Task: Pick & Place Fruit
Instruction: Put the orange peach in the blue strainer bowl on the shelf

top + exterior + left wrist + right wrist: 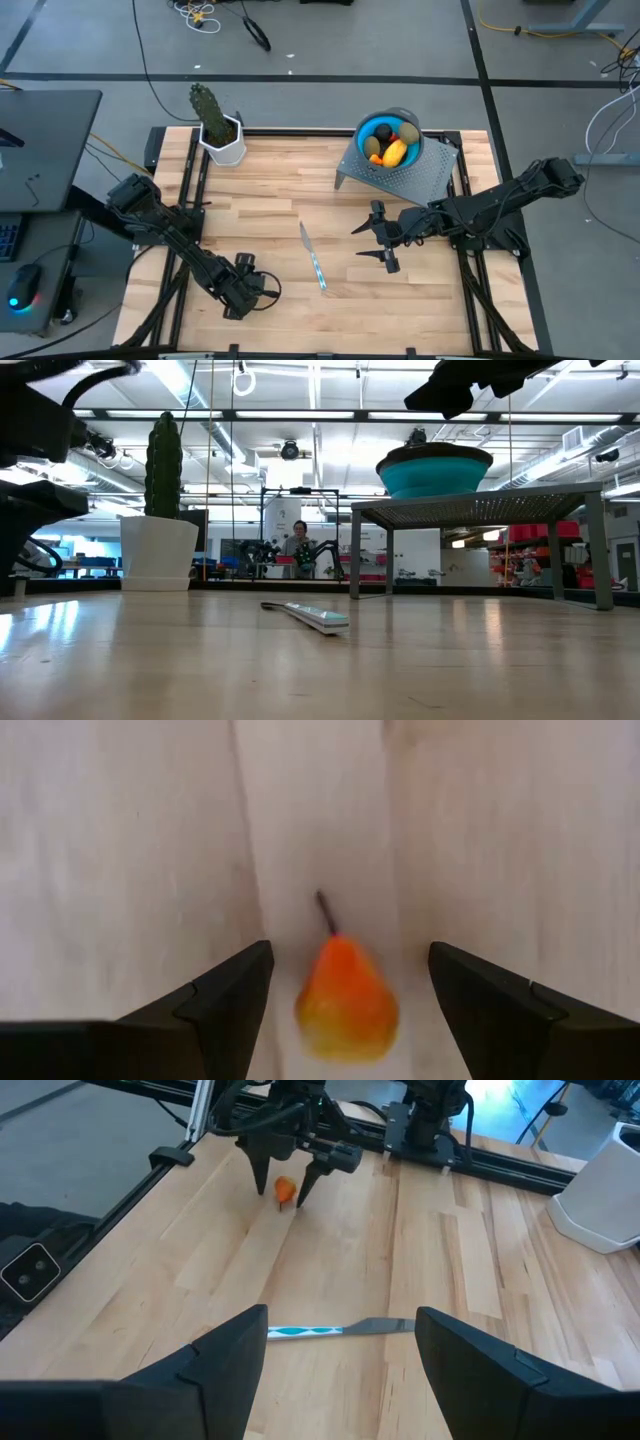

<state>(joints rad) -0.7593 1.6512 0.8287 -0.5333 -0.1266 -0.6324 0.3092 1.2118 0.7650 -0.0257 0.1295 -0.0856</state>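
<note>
A small orange-yellow pear-shaped fruit (pixel 345 1005) with a dark stem lies on the wooden table, near its front left. My left gripper (pixel 350 955) is open and points down over it, one finger on either side, apart from it. This also shows in the right wrist view (pixel 285 1185). In the high view my left gripper (pixel 245 288) hides the fruit. A blue bowl (pixel 366 128) on a grey perforated stand (pixel 425 175) holds a yellow oblong (pixel 395 152), a dark ball (pixel 383 132), an olive-brown oval (pixel 409 133) and an orange piece (pixel 373 147). My right gripper (pixel 368 242) is open and empty, in front of the stand.
A slim silvery-blue knife (pixel 313 257) lies flat mid-table, between the two grippers, and shows in the right wrist view (pixel 335 1328). A green cactus in a white pot (pixel 222 140) stands at the far left. A person (pixel 297 545) sits far behind the table.
</note>
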